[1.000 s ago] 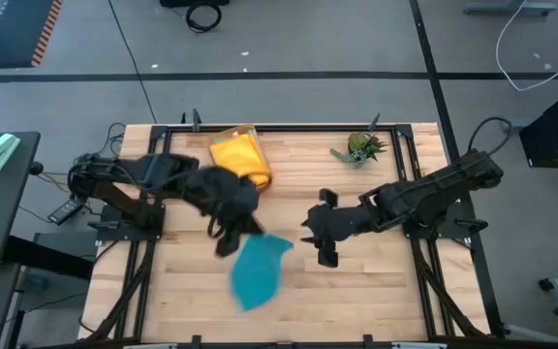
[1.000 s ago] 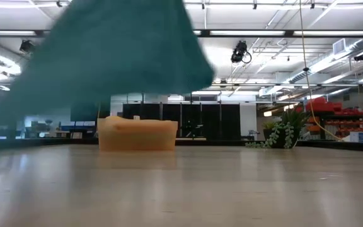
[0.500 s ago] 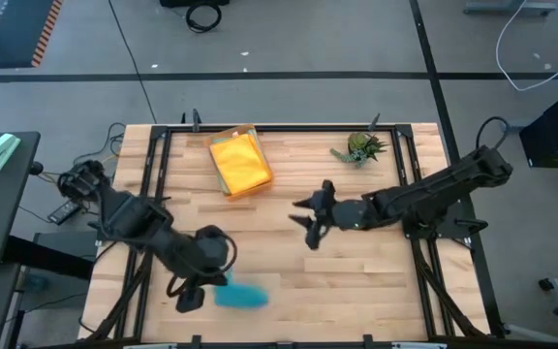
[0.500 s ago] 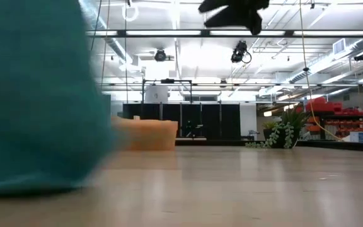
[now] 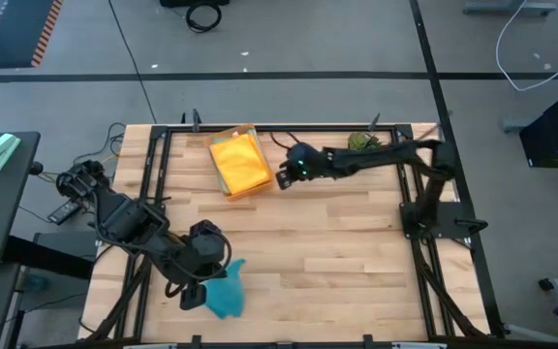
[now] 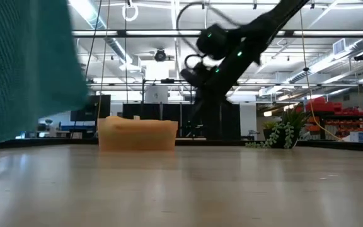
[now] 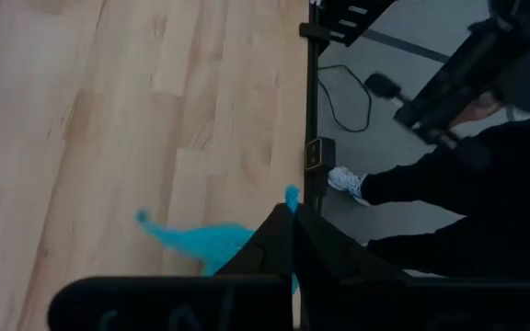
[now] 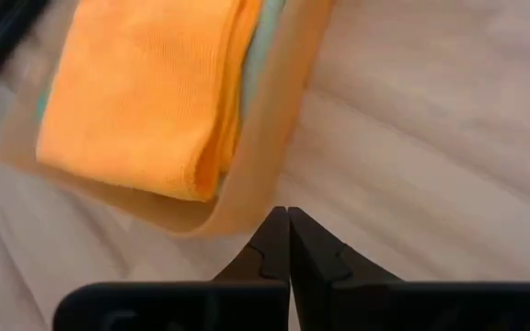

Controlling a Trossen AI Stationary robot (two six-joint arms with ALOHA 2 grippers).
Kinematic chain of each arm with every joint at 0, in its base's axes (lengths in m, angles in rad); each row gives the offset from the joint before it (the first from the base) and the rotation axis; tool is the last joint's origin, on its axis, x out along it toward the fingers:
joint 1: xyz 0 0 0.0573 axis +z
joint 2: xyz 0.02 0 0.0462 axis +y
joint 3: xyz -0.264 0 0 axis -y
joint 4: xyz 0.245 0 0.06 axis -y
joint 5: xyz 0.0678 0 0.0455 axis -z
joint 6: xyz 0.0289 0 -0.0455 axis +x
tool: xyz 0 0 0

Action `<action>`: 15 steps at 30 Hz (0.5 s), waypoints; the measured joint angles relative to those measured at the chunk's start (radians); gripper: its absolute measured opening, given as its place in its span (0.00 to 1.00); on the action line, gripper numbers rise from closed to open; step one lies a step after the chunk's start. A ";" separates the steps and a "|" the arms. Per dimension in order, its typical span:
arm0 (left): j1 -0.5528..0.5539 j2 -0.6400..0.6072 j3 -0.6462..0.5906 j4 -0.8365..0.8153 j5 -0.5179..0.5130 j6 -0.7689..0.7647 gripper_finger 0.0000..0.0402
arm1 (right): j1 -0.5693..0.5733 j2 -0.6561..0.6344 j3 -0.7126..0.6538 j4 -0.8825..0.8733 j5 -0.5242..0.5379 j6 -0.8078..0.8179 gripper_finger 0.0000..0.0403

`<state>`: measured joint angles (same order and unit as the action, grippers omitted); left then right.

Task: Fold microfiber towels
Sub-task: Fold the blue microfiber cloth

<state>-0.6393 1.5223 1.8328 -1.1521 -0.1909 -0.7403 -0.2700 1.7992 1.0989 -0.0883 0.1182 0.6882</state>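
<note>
Meanwhile, a teal towel (image 5: 225,293) hangs bunched and crumpled from the left gripper (image 5: 204,287), whose fingers are pinched tight on it near the table's (image 5: 337,252) front edge. To fold it well, the cloth likely needs laying out flat before any corner is carried over. Across the table, the right gripper (image 5: 286,178), fingers closed on nothing, hovers just beside the tray (image 8: 274,138), where a folded orange towel (image 8: 145,92) lies neatly on top of the stack.
</note>
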 joint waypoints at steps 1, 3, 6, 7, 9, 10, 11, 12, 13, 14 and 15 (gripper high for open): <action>0.004 0.000 0.000 -0.002 0.000 0.000 0.03 | -0.009 0.035 0.027 -0.004 -0.035 -0.003 0.01; 0.008 -0.005 0.000 -0.009 0.000 -0.003 0.02 | -0.012 0.091 0.085 -0.044 -0.048 -0.008 0.01; 0.009 -0.008 0.000 -0.010 -0.001 -0.008 0.01 | -0.010 0.138 0.162 -0.090 -0.059 -0.005 0.01; 0.009 -0.010 0.000 -0.012 -0.001 -0.008 0.02 | -0.005 0.150 0.183 -0.103 -0.065 -0.004 0.01; 0.005 -0.012 0.000 -0.019 -0.001 -0.012 0.03 | 0.005 0.173 0.217 -0.114 -0.074 -0.003 0.01; 0.005 -0.014 0.000 -0.019 -0.001 -0.014 0.03 | 0.014 0.182 0.231 -0.117 -0.074 -0.003 0.00; 0.004 -0.014 0.000 -0.020 -0.002 -0.015 0.03 | 0.022 0.190 0.248 -0.120 -0.076 -0.002 0.00; 0.004 -0.014 0.000 -0.023 -0.003 -0.015 0.03 | 0.030 0.200 0.264 -0.119 -0.079 0.006 0.00; 0.004 -0.014 0.000 -0.028 -0.004 -0.016 0.02 | 0.035 0.208 0.281 -0.114 -0.083 0.011 0.00; 0.001 -0.014 0.000 -0.029 -0.007 -0.016 0.02 | 0.040 0.219 0.297 -0.113 -0.087 0.013 0.00; 0.001 -0.014 0.000 -0.029 -0.009 -0.016 0.01 | 0.044 0.232 0.313 -0.114 -0.088 0.013 0.00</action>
<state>-0.6384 1.5082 1.8324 -1.1812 -0.2000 -0.7559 -0.2263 2.0314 1.4124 -0.2019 0.0305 0.7009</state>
